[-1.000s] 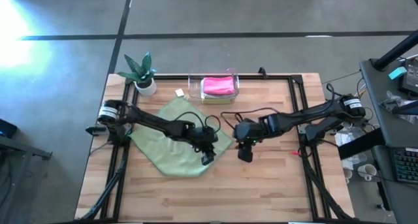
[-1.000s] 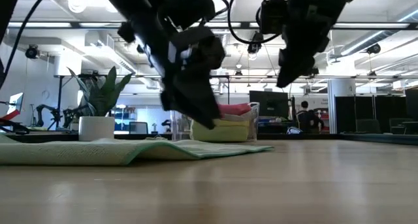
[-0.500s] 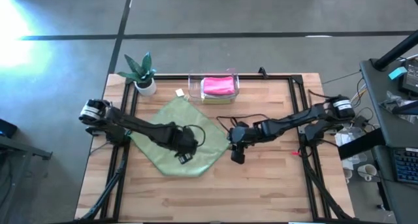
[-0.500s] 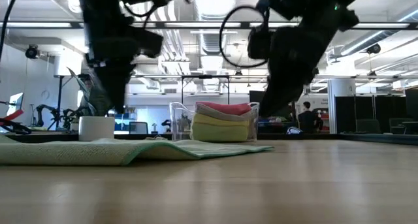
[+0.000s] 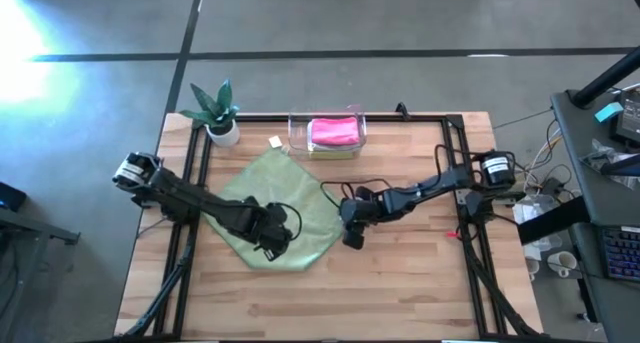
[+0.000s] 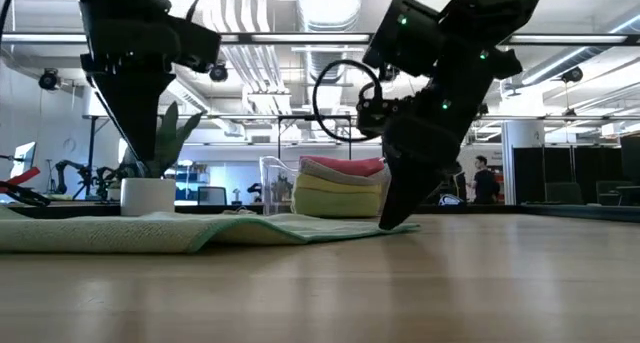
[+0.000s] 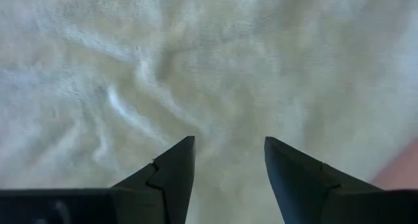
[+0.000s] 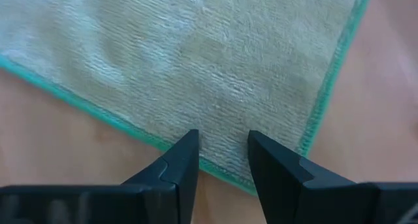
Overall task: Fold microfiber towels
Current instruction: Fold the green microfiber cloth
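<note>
A sage green towel (image 5: pixel 275 205) lies spread flat on the wooden table, turned like a diamond. My left gripper (image 5: pixel 270 249) hangs open above the towel's near part, pointing down at wrinkled cloth (image 7: pixel 144 87), and stands well clear of it in the low view (image 6: pixel 135 153). My right gripper (image 5: pixel 350 240) is open and slants down at the towel's right corner (image 8: pixel 225 168). Its fingers straddle the corner's green-stitched edge. My right gripper's fingertips (image 6: pixel 388 221) reach down to the level of the towel's right corner, coming slanted from the table's right. I cannot tell whether they touch the cloth or the table. The towel lies flat and slack there.
A clear bin (image 5: pixel 327 133) at the far edge holds folded pink and yellow towels (image 6: pixel 340 188). A potted plant (image 5: pixel 220 118) stands at the far left corner. A small tag (image 5: pixel 274 141) lies beside the bin. Bare wood lies near and right of the towel.
My left gripper has moved toward the table's left over the towel, risen a little and tipped to point steeply down. My right gripper has sunk and gone left toward the towel's right corner. The towel has stayed flat in place.
</note>
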Controlling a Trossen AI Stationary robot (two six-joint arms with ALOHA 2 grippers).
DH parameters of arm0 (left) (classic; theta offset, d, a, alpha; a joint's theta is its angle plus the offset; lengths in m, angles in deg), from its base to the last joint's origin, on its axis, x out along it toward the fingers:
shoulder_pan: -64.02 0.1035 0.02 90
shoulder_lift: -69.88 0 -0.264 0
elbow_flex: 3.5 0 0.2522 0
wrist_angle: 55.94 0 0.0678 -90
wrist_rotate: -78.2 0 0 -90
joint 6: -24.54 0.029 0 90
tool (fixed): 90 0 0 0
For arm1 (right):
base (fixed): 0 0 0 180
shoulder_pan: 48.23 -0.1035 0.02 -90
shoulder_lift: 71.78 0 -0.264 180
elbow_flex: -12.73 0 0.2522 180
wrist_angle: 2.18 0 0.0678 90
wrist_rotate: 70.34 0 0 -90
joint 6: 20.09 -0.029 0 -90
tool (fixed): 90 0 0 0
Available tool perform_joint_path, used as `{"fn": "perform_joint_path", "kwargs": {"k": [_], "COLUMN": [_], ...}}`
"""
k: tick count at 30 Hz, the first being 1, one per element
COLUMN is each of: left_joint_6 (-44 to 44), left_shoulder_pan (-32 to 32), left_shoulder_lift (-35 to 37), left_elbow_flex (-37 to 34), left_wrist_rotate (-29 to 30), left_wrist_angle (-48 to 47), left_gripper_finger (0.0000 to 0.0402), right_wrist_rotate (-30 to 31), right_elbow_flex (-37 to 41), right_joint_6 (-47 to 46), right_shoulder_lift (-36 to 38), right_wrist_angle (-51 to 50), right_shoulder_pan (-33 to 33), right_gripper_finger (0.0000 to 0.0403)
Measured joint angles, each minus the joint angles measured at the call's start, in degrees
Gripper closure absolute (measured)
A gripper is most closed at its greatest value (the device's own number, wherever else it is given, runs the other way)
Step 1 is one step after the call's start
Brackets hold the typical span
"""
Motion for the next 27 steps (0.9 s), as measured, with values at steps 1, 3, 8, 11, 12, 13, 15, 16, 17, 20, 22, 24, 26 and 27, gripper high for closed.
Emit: {"fn": "perform_joint_path", "kwargs": {"k": [1,3,8,11,12,13,15,16,17,20,22,24,26,27], "left_joint_6": [-0.49,-0.61,-1.11,-2.55,-2.59,-2.61,-2.86,-3.39,-3.56,-3.56,-3.56,-3.56,-3.56,-3.57], "left_shoulder_pan": [-0.31,-0.77,-1.15,-1.15,-1.21,-1.22,-1.23,-1.37,-1.56,-2.61,-3.43,-4.36,-5.58,-6.43], "left_shoulder_lift": [0.06,0.09,0.14,0.14,0.14,0.14,0.14,0.14,0.14,0.14,0.14,0.14,0.14,0.14], "left_elbow_flex": [-0.04,-0.11,-0.11,-0.11,-0.09,0.00,0.22,0.26,0.25,0.21,0.21,0.21,0.21,0.21], "left_wrist_rotate": [0.00,-0.13,-0.92,-1.74,-2.23,-2.62,-3.18,-3.44,-3.53,-3.89,-4.00,-4.00,-4.00,-4.03], "left_wrist_angle": [0.11,-0.14,-0.10,-0.23,-0.41,-0.89,-2.11,-2.66,-3.25,-4.02,-4.56,-4.30,-4.40,-4.36], "left_gripper_finger": [0.0233,0.0233,0.0233,0.0233,0.0233,0.0233,0.0233,0.0233,0.0233,0.0233,0.0233,0.0233,0.0233,0.0233], "right_wrist_rotate": [-0.78,-2.79,-4.86,-7.39,-8.48,-9.84,-13.03,-14.48,-15.96,-19.06,-19.60,-19.59,-19.64,-19.61], "right_elbow_flex": [-0.05,-0.04,0.79,1.18,1.20,1.22,1.27,1.28,1.29,1.33,1.36,1.38,1.40,1.39], "right_joint_6": [-0.84,-2.35,-6.37,-9.69,-11.12,-12.49,-15.34,-16.85,-18.56,-23.22,-25.49,-27.36,-30.83,-32.91], "right_shoulder_lift": [-0.15,-0.32,-0.82,-0.68,-0.62,-0.62,-0.65,-0.67,-0.69,-0.72,-0.73,-0.75,-0.77,-0.78], "right_wrist_angle": [-0.04,-0.32,-0.93,-1.68,-2.24,-2.68,-3.21,-3.23,-3.22,-3.16,-2.90,-2.75,-2.50,-2.18], "right_shoulder_pan": [0.28,0.76,0.70,0.25,-0.02,-0.23,-0.89,-1.36,-1.94,-4.34,-6.31,-8.34,-10.25,-11.18], "right_gripper_finger": [0.0280,0.0280,0.0280,0.0280,0.0280,0.0280,0.0280,0.0280,0.0280,0.0280,0.0280,0.0280,0.0280,0.0280]}}
